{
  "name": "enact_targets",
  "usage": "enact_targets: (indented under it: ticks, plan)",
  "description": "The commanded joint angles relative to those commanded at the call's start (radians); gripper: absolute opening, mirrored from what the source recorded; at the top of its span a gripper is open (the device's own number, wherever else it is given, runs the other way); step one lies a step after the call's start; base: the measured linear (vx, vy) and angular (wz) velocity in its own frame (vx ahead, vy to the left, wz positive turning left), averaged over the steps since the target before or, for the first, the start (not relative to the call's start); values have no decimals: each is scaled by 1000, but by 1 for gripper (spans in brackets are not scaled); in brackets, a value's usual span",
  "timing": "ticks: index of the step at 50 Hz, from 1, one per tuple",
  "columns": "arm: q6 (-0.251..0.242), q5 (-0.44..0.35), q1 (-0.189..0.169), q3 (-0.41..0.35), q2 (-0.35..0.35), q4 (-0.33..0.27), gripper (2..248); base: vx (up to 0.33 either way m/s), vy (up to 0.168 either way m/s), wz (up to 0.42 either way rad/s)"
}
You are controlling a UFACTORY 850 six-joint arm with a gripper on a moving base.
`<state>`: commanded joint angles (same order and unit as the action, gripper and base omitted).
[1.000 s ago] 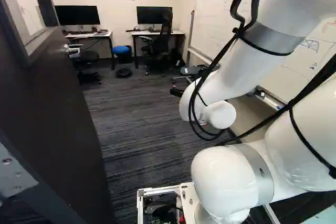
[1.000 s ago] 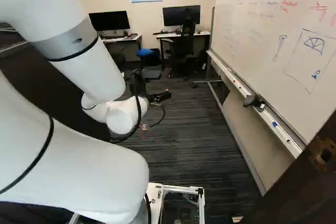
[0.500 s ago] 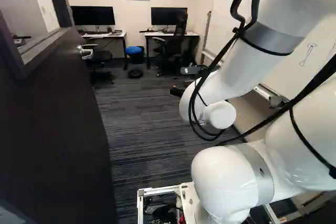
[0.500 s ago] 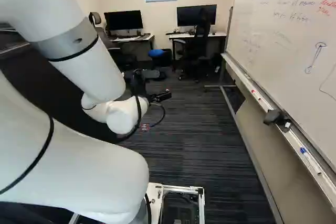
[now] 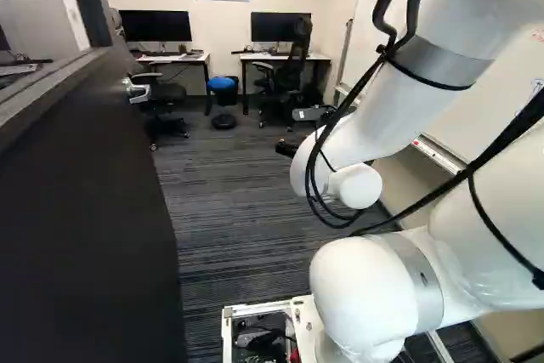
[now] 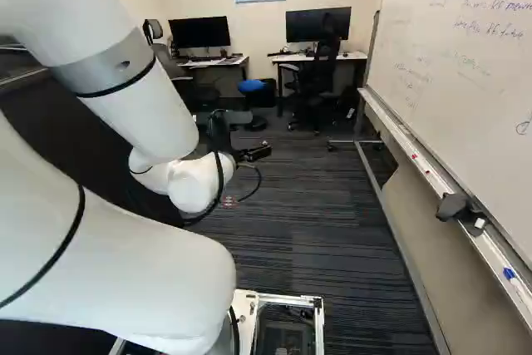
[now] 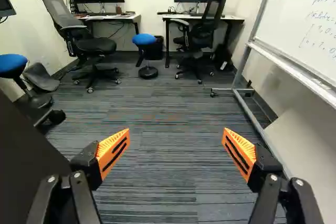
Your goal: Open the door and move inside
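Your gripper is wide, 2 fingers well apart. Door open on your L, handle nr its far edge. L desk: 1 monitor, back edge.

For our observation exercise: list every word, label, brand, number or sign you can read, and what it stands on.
Apparently "0, 1, 0": handwritten on the whiteboard.
Its other handwriting: too small or blurred to read.
No other legible text.

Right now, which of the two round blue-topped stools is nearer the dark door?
The blue-topped stool just past the dark door; the other blue-topped stool stands in the gap between two white-topped desks.
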<state>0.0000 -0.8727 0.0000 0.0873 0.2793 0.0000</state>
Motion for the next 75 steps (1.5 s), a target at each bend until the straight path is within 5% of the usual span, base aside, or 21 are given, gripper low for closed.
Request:
enact_targets:
  ticks: [75]
  plan:
    - [0, 0, 0, 0, 0, 0, 247, 194, 7, 15]
